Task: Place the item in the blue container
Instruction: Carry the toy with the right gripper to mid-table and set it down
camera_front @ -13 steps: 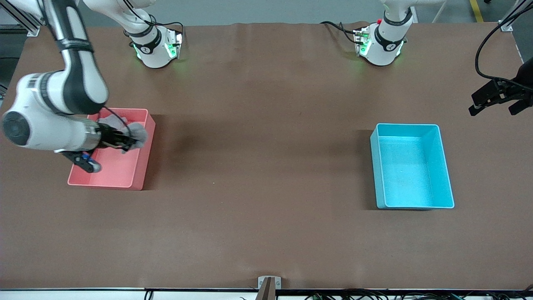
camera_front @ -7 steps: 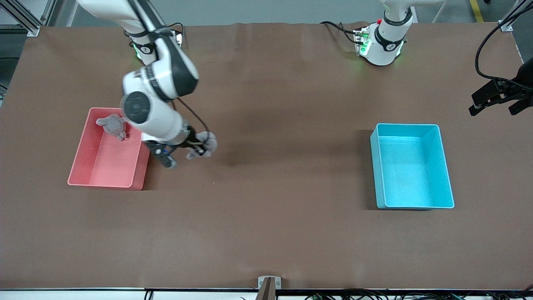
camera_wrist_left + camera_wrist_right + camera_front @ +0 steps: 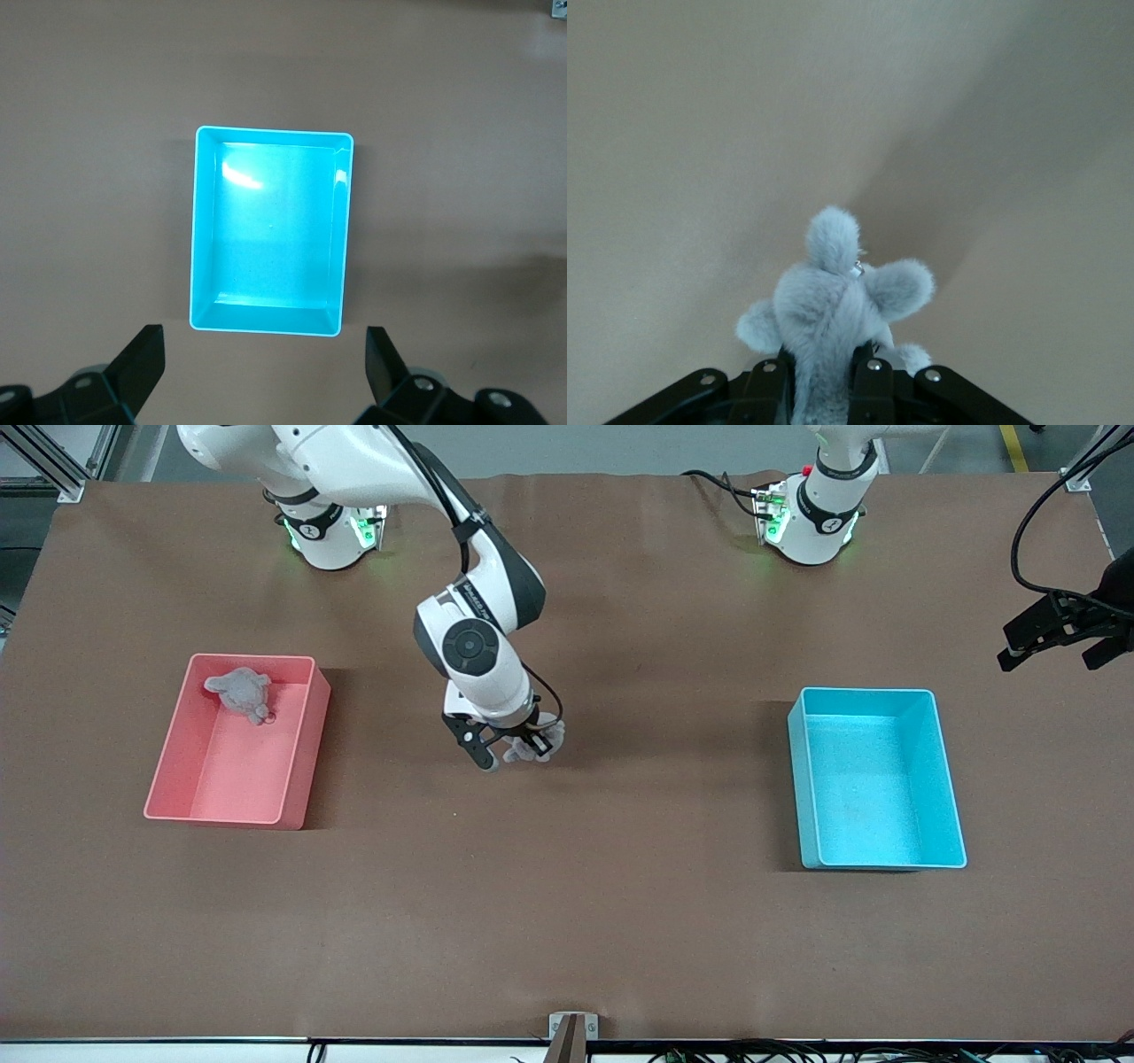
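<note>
Right gripper (image 3: 530, 746) (one plush (image 3: 537, 742)) — now mid-table

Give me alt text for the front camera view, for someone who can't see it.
The right arm's hand holds a grey plush toy over the middle of the brown table, between a pink bin and an empty blue container. A second grey plush toy lies in the pink bin. The left arm's hand waits, open, up at the table's edge.

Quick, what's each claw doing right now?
Left claw: open, holding nothing, above the blue container.
Right claw: shut on a grey plush toy, over the table's middle.
</note>
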